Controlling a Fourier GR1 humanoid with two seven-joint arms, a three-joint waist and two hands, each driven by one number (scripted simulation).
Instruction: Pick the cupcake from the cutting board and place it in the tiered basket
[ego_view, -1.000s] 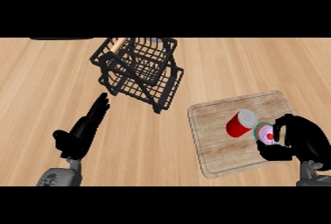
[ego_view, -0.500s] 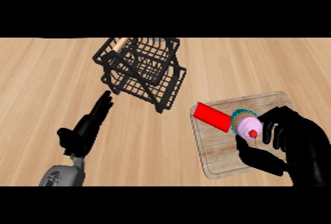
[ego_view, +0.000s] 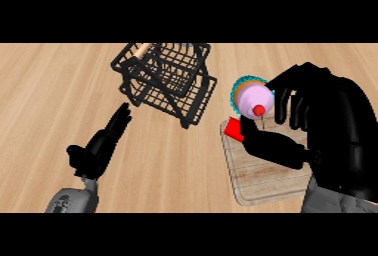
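Picked up already: cupcake (ego_view: 253, 101) clamped between fingers and thumb of the right hand (ego_view: 325, 120), lifted clear of the cutting board (ego_view: 258, 175) at the right, near the basket's (ego_view: 168, 75) right side but not yet inside. Left to do: carried over a tier and set down. Left hand (ego_view: 100, 145) rested with fingers straight, holding nothing, at the near left above the table (ego_view: 44, 90).

one cupcake (ego_view: 253, 101) (pink icing), one tiered basket (ego_view: 168, 80), one cutting board (ego_view: 267, 179), one red object (ego_view: 235, 129), two hands
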